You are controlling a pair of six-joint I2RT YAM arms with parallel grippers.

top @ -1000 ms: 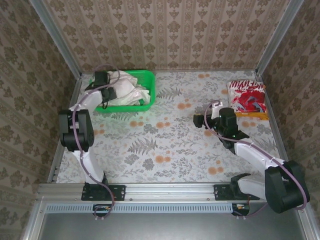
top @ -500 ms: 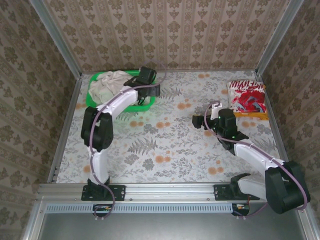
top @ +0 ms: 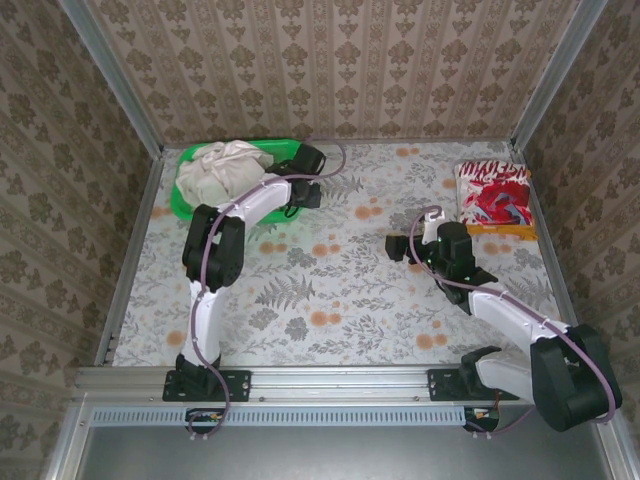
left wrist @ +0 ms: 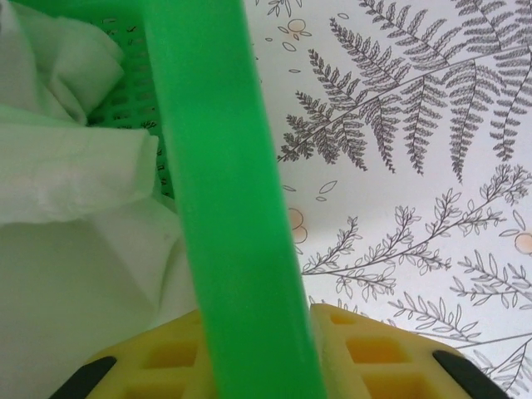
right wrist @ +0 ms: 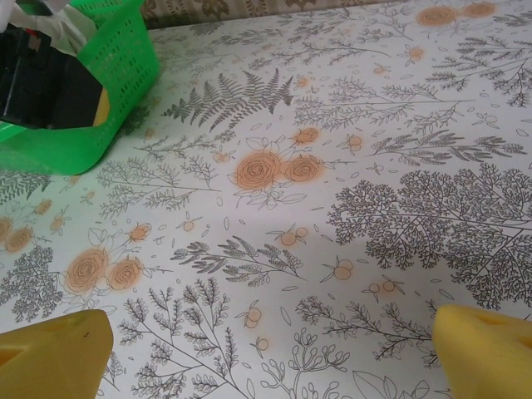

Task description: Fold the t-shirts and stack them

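Green plastic is what the left hand (left wrist: 266, 370) has between its yellow pads (left wrist: 378, 366): the rim of the mesh basket (left wrist: 216, 166) runs straight up the wrist view through the gap. Both pads lie against it, so I read the hand as clenched on the rim and not on any cloth. The off-white t-shirts (top: 222, 168) lie crumpled inside the basket at the far left corner of the table (top: 330, 290). From the gripped rim they sit just across the wall, on the side away from the table's middle, bunched up against the mesh. Any move to lift a shirt has to go over that wall, and the left arm is plainly the nearer one, already stretched out to the basket's right end. The basket's long side runs along the back edge of the table, so a pull on this end would likely drag or swing it toward the open middle. The right hand (right wrist: 270, 349) hangs released, its fingers spread wide with nothing between them, low over the bare middle of the table. It is well apart from the basket, which shows at the upper left of its own view. The folded red-and-white t-shirt (top: 492, 192) rests at the far right edge, beyond the right hand and untouched.
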